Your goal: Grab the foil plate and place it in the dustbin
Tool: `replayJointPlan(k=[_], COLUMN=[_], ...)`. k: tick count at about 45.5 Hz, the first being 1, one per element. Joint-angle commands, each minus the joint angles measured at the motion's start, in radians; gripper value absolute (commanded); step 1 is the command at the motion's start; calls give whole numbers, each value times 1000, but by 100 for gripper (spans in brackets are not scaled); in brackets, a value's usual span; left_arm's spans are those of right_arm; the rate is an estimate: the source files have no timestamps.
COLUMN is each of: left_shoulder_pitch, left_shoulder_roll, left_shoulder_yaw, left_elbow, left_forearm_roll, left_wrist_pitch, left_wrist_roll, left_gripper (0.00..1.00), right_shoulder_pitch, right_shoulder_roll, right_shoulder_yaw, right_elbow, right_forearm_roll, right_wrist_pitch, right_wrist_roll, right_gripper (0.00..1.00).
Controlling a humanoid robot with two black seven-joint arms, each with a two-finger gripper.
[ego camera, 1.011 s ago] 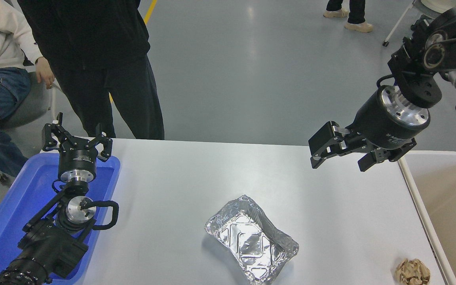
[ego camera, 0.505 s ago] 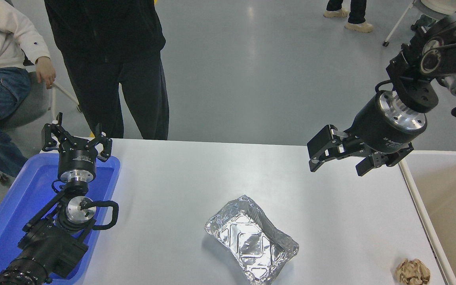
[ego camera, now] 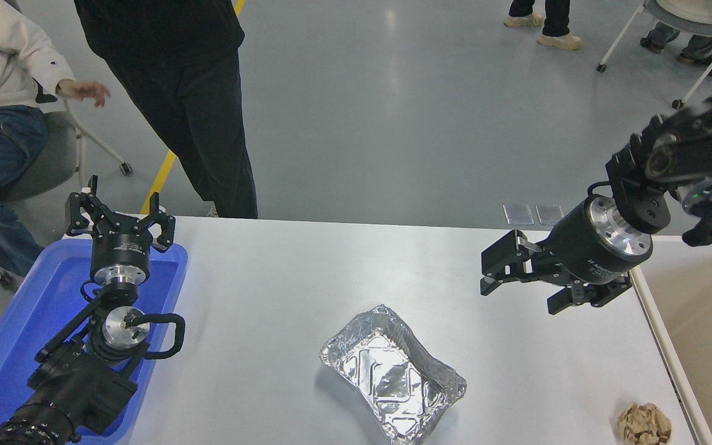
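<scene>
The right gripper (ego camera: 520, 285) has its fingers spread wide, holding nothing, up above the table (ego camera: 282, 278) near the dustbin (ego camera: 696, 321). The foil plate (ego camera: 393, 374) lies on the table, well apart, toward the near edge. The left gripper (ego camera: 120, 217), fingers also wide, is over the blue tray (ego camera: 10, 346).

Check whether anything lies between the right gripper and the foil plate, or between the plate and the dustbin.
Nothing visible does. The right gripper hangs open above bare white table, up and right of the crumpled silver foil plate. The beige plastic dustbin stands off the table's right edge; the small crumpled brown paper ball lies nearer the camera, beside that route.
</scene>
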Motion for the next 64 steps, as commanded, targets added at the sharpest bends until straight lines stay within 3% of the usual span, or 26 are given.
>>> replayJointPlan(k=[1,11,27,64], left_shoulder_pitch=[0,0,0,0], left_shoulder_roll=[0,0,0,0], left_shoulder_yaw=[0,0,0,0], left_elbow=[0,1,0,0], left_forearm_roll=[0,0,0,0], left_wrist_pitch=[1,1,-1,-1], left_wrist_roll=[0,0,0,2], left_gripper=[99,99,99,99], right_shoulder_pitch=[-150,-331,-473,-682], right_shoulder_roll=[-30,-12,112,203], right_shoulder_yaw=[50,116,177,297], right_elbow=[45,49,58,-26], right_forearm_roll=[2,-1,4,83], right_wrist_pitch=[-150,-302,-477,-697], right_wrist_roll=[0,0,0,-12], right_gripper=[100,100,100,100])
